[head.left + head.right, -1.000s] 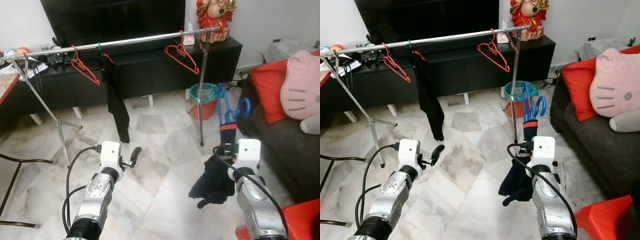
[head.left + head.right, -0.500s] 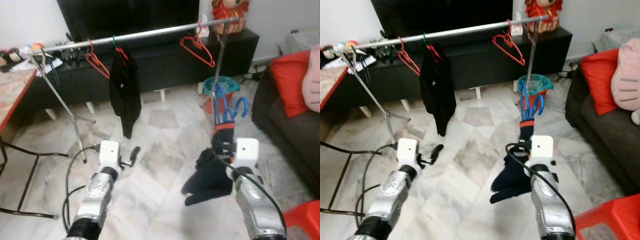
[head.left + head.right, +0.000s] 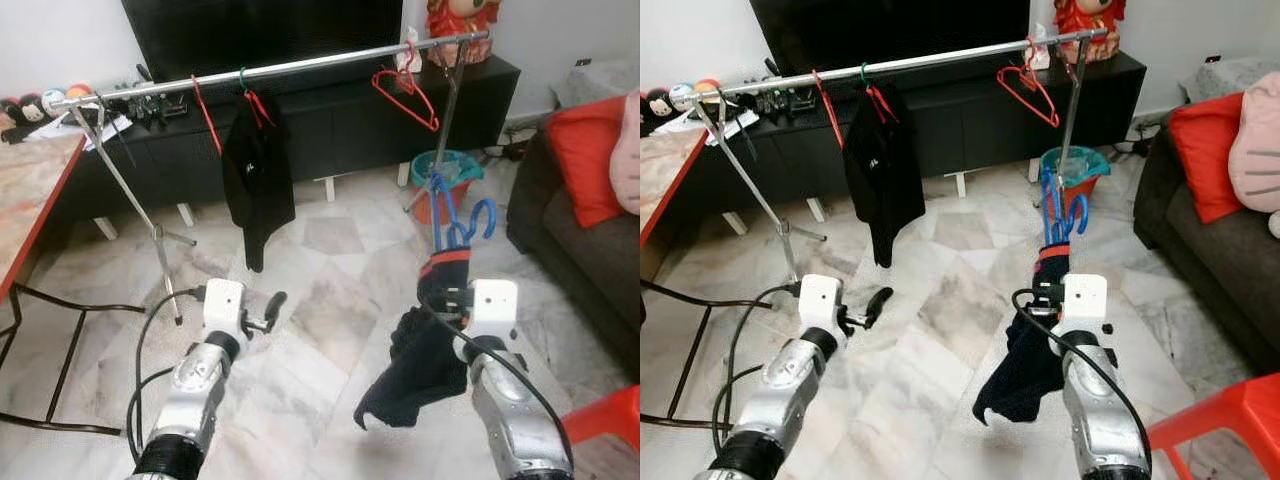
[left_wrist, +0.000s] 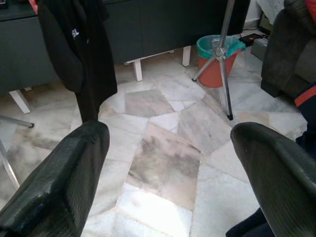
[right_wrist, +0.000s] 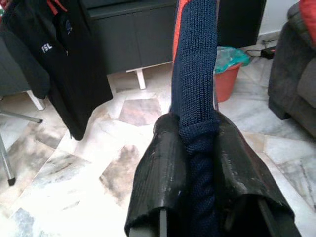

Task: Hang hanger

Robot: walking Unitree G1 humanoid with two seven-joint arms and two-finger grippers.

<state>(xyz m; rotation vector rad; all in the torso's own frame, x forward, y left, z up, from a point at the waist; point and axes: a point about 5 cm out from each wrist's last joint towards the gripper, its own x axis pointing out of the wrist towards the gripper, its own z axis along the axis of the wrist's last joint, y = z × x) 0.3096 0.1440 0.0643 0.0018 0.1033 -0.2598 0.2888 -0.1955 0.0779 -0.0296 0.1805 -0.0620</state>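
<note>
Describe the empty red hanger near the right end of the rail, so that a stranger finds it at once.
Find the silver rail before the black TV cabinet. Near its right end, above the orange bucket, hangs the red hanger. Unlike the hanger carrying the black shirt, it is bare.

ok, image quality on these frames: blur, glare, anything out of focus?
Eye views: right sharp, left slightly soft, both evenly lit, mild sheen on the marble floor. Left wrist view: near fingers soft, floor beyond sharp. Right wrist view: knit garment crisp between the fingers.
</note>
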